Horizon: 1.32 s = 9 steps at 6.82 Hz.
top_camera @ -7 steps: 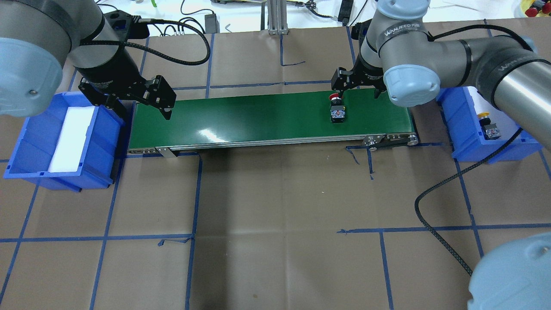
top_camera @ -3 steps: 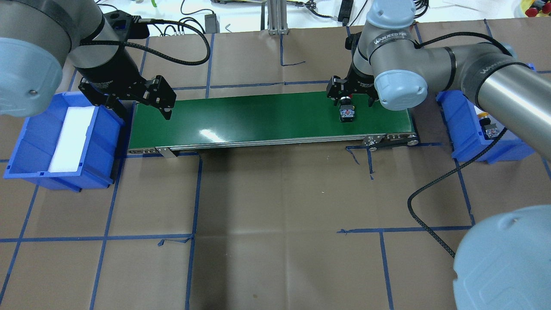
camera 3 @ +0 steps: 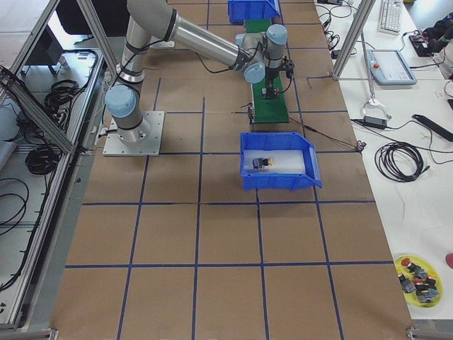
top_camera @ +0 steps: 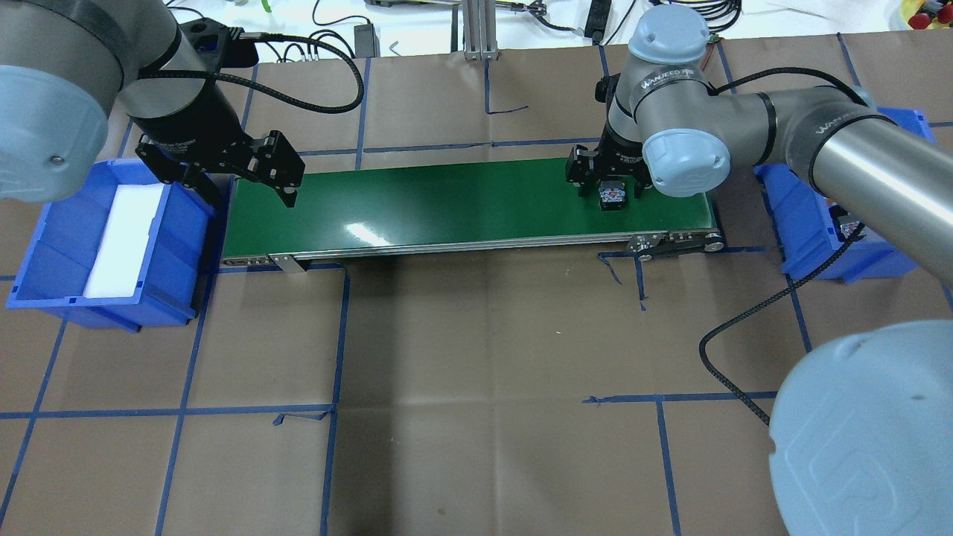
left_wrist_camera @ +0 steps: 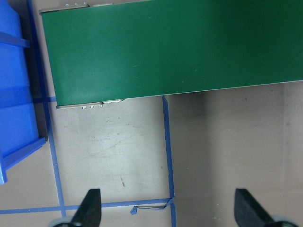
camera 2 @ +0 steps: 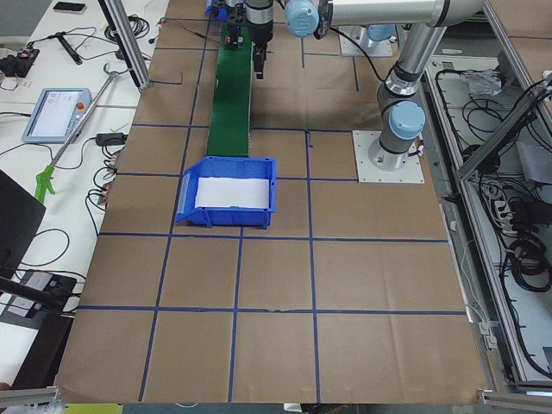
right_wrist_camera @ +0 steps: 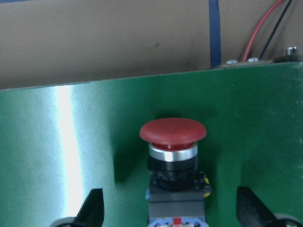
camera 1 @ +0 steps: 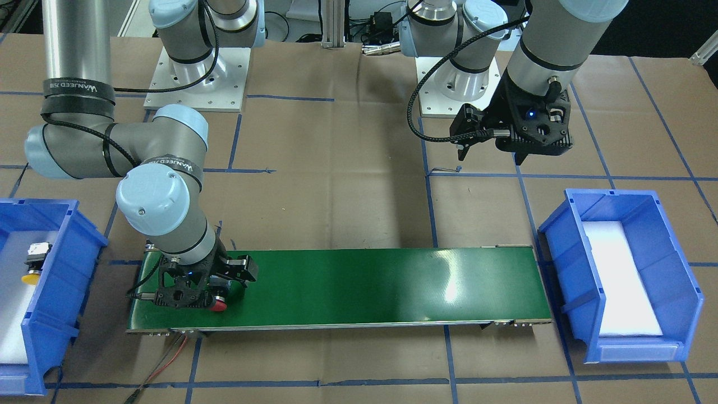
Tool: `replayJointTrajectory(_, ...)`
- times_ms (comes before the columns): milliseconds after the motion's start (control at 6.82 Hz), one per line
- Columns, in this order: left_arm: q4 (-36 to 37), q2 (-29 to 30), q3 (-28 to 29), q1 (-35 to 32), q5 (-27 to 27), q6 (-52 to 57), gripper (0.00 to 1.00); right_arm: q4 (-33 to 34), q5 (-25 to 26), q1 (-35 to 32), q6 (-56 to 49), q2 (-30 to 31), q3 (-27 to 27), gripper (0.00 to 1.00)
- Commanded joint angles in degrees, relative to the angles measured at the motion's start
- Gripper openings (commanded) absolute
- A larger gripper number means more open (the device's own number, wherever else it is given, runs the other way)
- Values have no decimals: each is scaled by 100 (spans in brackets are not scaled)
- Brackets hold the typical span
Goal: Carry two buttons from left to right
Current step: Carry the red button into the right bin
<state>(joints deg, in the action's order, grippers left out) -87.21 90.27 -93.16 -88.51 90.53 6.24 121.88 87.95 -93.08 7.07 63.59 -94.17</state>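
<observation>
The red button (right_wrist_camera: 173, 135) lies on its side on the green conveyor belt (top_camera: 447, 201), near the belt's right end in the overhead view (top_camera: 612, 195); its red cap also shows in the front-facing view (camera 1: 219, 304). My right gripper (right_wrist_camera: 171, 213) is open and straddles the red button, with its fingers well apart on either side and not touching it. The yellow button (camera 1: 35, 264) lies in the blue bin on my right (camera 1: 61, 280). My left gripper (top_camera: 272, 175) is open and empty above the table beside the belt's left end.
A blue bin (top_camera: 45, 253) with a white liner stands at the belt's left end. The belt's metal frame and rollers (top_camera: 674, 240) run along its near edge. A black cable (top_camera: 744, 327) hangs from my right arm over the brown table.
The red button has travelled right along the belt. My right gripper has come down and now sits around it. My left arm has not moved.
</observation>
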Motion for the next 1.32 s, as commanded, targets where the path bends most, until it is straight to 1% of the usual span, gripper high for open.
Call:
replayJointTrajectory(0, 3, 0, 0, 0, 0, 0, 100, -138, 38, 88, -74, 4, 39, 6)
replayJointTrajectory(147, 3, 0, 0, 0, 0, 0, 100, -156, 90, 219, -92, 39, 57, 5)
replayJointTrajectory(293, 3, 0, 0, 0, 0, 0, 100, -182, 117, 351, -266, 205, 48, 7)
replayJointTrajectory(440, 3, 0, 0, 0, 0, 0, 100, -408, 117, 570, -511, 581, 39, 6)
replayJointTrajectory(586, 3, 0, 0, 0, 0, 0, 100, -820, 117, 998, -1001, 976, 100, 6)
replayJointTrajectory(733, 3, 0, 0, 0, 0, 0, 100, -867, 117, 1481, -1754, 1337, 257, 6)
replayJointTrajectory(880, 3, 0, 0, 0, 0, 0, 100, -1268, 117, 1965, -2388, 1619, 494, 6)
replayJointTrajectory(1026, 3, 0, 0, 0, 0, 0, 100, -1620, 100, 2544, -2882, 1604, 679, 6)
replayJointTrajectory(1173, 3, 0, 0, 0, 0, 0, 100, -1580, 100, 2906, -3409, 1413, 707, 6)
